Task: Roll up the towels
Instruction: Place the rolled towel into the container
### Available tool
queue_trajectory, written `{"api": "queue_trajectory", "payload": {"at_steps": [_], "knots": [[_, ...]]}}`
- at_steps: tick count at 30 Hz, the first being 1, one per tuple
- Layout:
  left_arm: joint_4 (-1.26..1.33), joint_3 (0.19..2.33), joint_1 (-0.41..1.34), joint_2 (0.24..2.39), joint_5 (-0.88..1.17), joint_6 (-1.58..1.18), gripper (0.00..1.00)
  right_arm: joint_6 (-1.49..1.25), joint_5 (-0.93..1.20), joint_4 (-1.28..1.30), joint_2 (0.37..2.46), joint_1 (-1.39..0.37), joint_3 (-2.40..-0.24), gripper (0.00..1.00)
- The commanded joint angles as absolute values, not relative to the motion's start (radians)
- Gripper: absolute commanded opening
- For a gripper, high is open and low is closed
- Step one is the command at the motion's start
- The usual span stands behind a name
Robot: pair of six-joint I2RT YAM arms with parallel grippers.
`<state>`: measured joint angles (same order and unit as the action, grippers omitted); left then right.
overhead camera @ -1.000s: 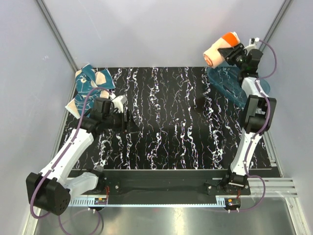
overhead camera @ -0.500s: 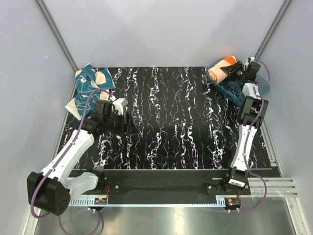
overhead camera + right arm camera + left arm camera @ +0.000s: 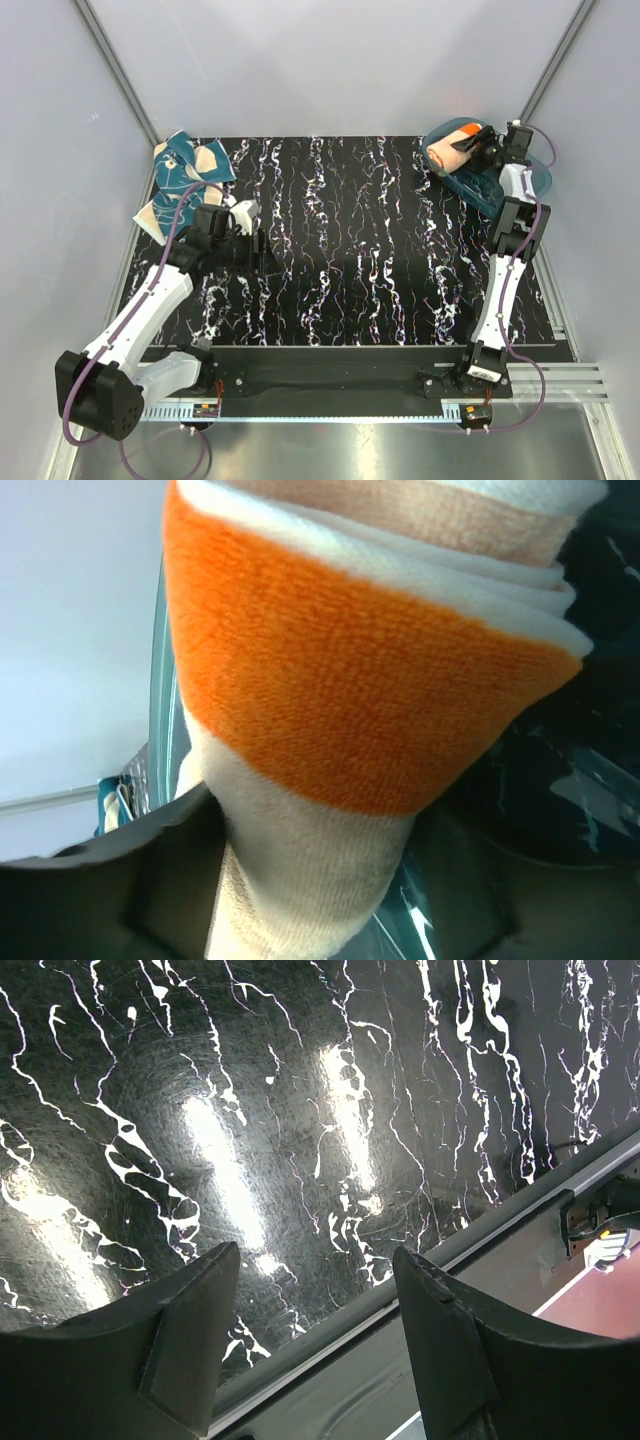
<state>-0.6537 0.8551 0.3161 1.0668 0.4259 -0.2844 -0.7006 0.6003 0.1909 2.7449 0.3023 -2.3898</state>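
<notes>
Far left of the translucent teal plastic tub (image 3: 532,180), the teal-blue patterned cloth towel (image 3: 185,172) lies spread and unrolled. Closer to the tub, the left gripper (image 3: 315,1253) hovers partly open, empty. Over the tub's left side sits the rolled orange-and-cream towel (image 3: 450,148), between the fingers of the right gripper (image 3: 478,143); squeezed or loose, I cannot tell. Careful: a finger dragging a layer could unwind it! Its long axis runs diagonally, peach end pointing left.

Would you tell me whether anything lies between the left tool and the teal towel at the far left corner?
Nothing visible does. The left tool hangs open over bare table, and the teal towel lies crumpled toward the far left corner from it.
</notes>
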Motion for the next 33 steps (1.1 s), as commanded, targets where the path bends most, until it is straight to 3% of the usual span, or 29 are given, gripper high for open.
{"api": "queue_trajectory", "payload": {"at_steps": [1,14,25,33], "knots": [[-0.612,0.845,0.311,1.046,0.408,-0.272,0.67,-0.617,0.554,0.35,2.754,0.313,-2.45,0.79],[-0.609,0.844,0.311,1.037,0.399,-0.273,0.67,-0.601,0.546,0.363,2.626,0.318,-2.385,1.0],[-0.607,0.844,0.313,1.017,0.394,-0.273,0.67,-0.558,0.411,0.465,2.427,0.348,-2.206,1.0],[-0.607,0.844,0.311,1.023,0.365,-0.279,0.67,-0.56,0.463,0.371,2.205,0.342,-1.978,1.0]]}}
